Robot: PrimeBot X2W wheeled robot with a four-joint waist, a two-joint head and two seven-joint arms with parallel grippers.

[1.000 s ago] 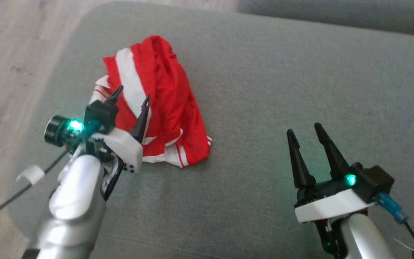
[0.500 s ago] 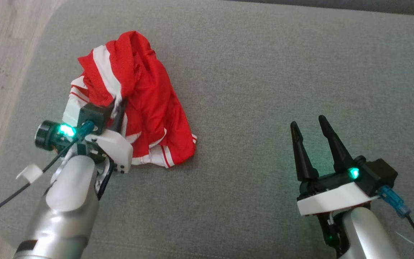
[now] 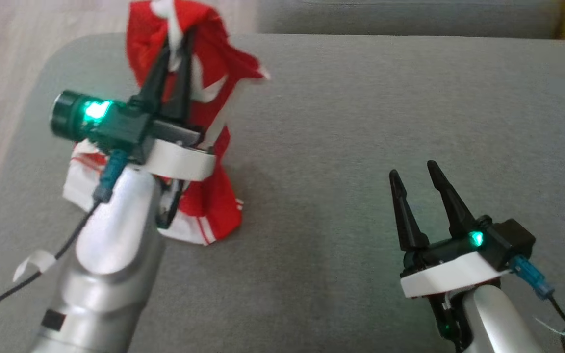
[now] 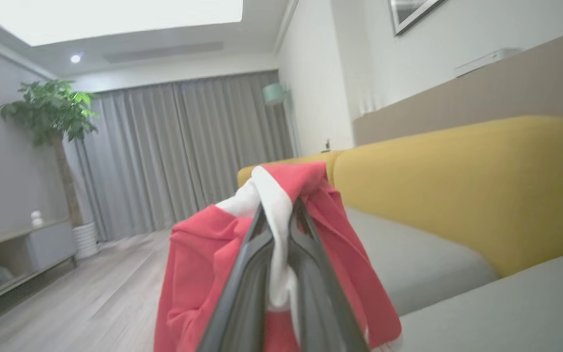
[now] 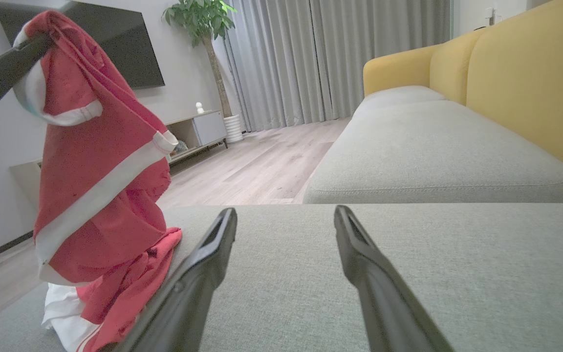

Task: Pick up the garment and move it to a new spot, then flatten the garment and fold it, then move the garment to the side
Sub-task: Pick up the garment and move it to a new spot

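The garment (image 3: 214, 196) is red with white bands. My left gripper (image 3: 177, 37) is shut on a bunched fold near its top and holds it up, so the cloth hangs below with its lower end resting on the grey sofa cushion (image 3: 361, 122). In the left wrist view the two fingers pinch the white and red fold of the garment (image 4: 281, 195). The right wrist view shows the garment (image 5: 100, 195) hanging at the left. My right gripper (image 3: 412, 169) hovers low over the cushion to the right, open, with nothing between its fingers (image 5: 203, 264).
Wooden floor (image 3: 8, 59) lies past the cushion's left edge. A second grey cushion (image 5: 433, 156) and a yellow backrest (image 5: 530, 73) stand beyond. A cabinet (image 5: 198, 132), a plant (image 5: 203, 19) and grey curtains line the room's far side.
My left gripper closed on the garment's upper fold and raised it off the cushion; the cloth now hangs stretched. The head camera shifted. The right gripper stayed put, open.
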